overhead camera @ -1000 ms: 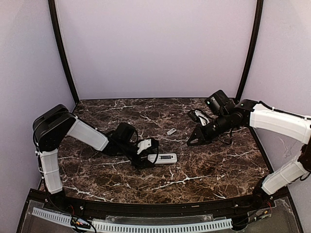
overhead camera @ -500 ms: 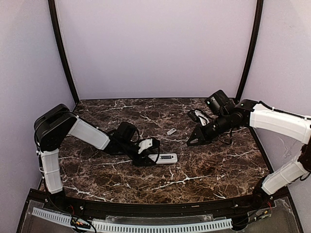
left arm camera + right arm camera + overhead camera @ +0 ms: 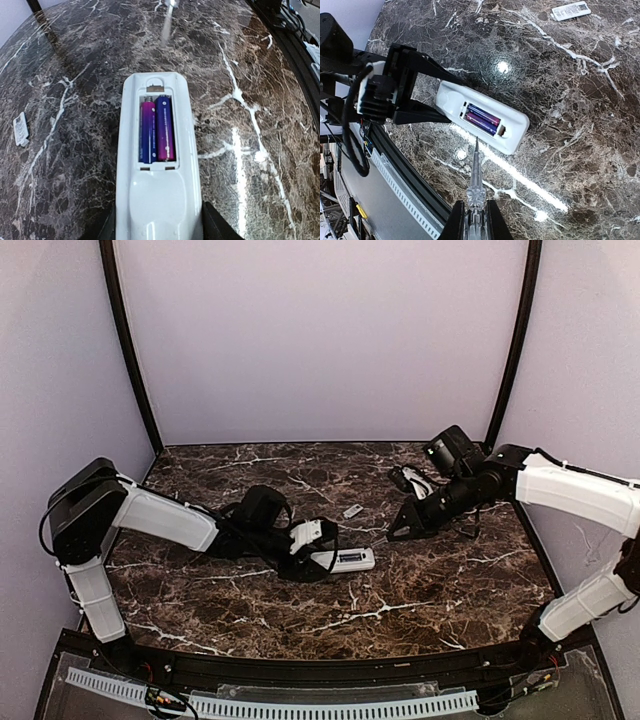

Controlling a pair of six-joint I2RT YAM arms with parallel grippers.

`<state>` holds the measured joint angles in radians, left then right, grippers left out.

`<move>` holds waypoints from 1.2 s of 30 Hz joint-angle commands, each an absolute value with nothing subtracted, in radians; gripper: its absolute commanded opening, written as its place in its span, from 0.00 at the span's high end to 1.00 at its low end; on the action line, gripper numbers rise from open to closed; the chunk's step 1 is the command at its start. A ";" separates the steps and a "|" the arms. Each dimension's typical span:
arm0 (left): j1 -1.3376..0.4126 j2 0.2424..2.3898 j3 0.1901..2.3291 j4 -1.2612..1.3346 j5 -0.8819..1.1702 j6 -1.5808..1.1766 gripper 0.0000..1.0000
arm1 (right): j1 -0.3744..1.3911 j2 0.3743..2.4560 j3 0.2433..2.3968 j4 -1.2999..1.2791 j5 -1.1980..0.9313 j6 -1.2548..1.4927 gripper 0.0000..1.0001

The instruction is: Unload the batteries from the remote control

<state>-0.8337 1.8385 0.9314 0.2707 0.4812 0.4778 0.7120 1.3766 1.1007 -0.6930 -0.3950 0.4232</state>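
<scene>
Done: cover (image 3: 352, 511) off, lying toward far edge of table (image 3: 430, 610). To do: 2 batteries (image 3: 157, 130) seated in recess of remote control (image 3: 348, 560), back-up mid-table, end clamped in left gripper (image 3: 320, 560). Thin pointed tool (image 3: 476, 170) pinched in closed right gripper (image 3: 475, 220), tip near recess.

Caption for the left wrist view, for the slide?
Left fingers grip the remote control, back up, two batteries side by side in its open recess.

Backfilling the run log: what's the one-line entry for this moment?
left claw: shut on remote control, recess up | batteries: both seated | right claw: shut on pointed tool | cover: off
</scene>
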 commanded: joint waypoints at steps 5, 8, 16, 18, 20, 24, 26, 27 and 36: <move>-0.835 1.750 0.939 0.240 0.399 0.340 1.00 | 0.705 1.315 1.132 -0.726 -0.342 0.430 1.00; -0.836 1.736 0.941 0.221 0.373 0.347 1.00 | 0.706 1.309 1.142 -0.727 -0.337 0.439 1.00; -0.882 1.686 0.934 0.164 0.317 0.438 1.00 | 0.708 1.315 1.162 -0.726 -0.338 0.449 1.00; -0.922 1.683 0.933 0.156 0.224 0.482 1.00 | 0.709 1.321 1.167 -0.727 -0.345 0.449 1.00; -0.954 1.682 0.931 0.145 0.155 0.520 1.00 | 0.714 1.325 1.170 -0.727 -0.347 0.451 1.00; -0.976 1.675 0.938 0.128 0.103 0.522 1.00 | 0.727 1.334 1.170 -0.740 -0.333 0.460 1.00; -0.977 1.667 0.931 0.127 0.110 0.517 1.00 | 0.736 1.342 1.170 -0.750 -0.328 0.468 1.00; -0.978 1.663 0.929 0.134 0.113 0.515 1.00 | 0.743 1.346 1.171 -0.751 -0.327 0.473 1.00; -0.981 1.648 0.910 0.144 0.150 0.487 1.00 | 0.789 1.381 1.164 -0.753 -0.284 0.495 1.00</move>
<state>-0.9794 1.7058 0.9287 0.1459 0.1349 0.4999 0.7689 1.3594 1.1481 -0.7506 -0.3180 0.4797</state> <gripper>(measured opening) 0.505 0.097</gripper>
